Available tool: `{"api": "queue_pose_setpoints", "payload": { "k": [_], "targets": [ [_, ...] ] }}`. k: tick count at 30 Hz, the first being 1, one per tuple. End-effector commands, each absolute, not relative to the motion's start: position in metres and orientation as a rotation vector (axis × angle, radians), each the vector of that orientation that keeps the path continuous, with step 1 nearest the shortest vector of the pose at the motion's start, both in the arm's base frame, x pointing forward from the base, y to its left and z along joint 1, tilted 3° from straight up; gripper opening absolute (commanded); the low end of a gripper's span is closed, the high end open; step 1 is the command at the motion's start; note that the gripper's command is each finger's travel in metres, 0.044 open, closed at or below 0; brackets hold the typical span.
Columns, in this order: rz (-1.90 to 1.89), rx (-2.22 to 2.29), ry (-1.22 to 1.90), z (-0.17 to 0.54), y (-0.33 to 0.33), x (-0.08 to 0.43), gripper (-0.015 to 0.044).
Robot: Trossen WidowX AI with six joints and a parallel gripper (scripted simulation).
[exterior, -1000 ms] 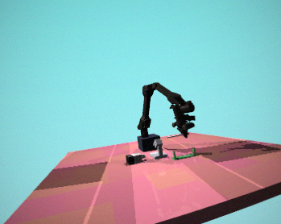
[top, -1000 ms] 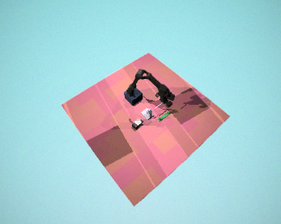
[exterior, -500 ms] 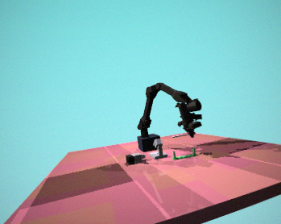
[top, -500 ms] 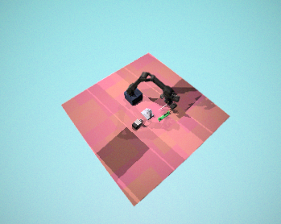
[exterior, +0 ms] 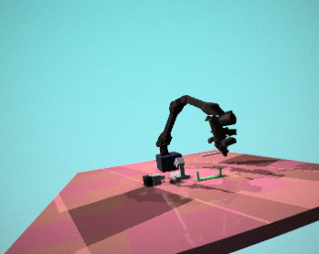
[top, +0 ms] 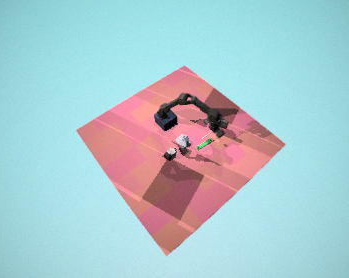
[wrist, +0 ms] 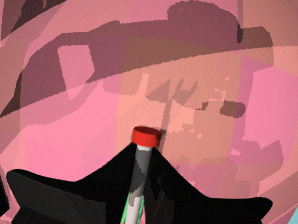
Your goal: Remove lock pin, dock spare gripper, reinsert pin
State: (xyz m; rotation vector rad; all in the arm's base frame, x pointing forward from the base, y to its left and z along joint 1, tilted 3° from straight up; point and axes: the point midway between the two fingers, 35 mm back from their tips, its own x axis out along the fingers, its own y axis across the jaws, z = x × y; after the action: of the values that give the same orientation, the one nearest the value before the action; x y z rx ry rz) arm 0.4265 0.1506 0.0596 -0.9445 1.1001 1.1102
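Observation:
My gripper is shut on the lock pin. In the wrist view the pin's red head stands just beyond the fingertips and its grey shaft runs back between them. The pin is in the air, clear of the mount. The pale mount stands on the table; its socket is too small to make out. The spare gripper, dark with a pale part, lies on the table beside the mount, apart from it.
A green cradle with two upright ends stands beside the mount, below my gripper; a sliver of green shows behind the pin in the wrist view. The arm's navy base box is behind the mount. Dark shadows cross the pink table.

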Motion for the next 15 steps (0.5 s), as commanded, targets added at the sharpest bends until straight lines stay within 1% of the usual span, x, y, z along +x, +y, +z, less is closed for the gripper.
{"api": "queue_pose_setpoints", "payload": {
  "k": [1,15],
  "targets": [
    [1.106,-0.941,1.109,0.058,0.151,0.430,0.0000],
    [1.105,-0.943,1.098,0.039,0.150,0.432,0.0000]
  ]
}}
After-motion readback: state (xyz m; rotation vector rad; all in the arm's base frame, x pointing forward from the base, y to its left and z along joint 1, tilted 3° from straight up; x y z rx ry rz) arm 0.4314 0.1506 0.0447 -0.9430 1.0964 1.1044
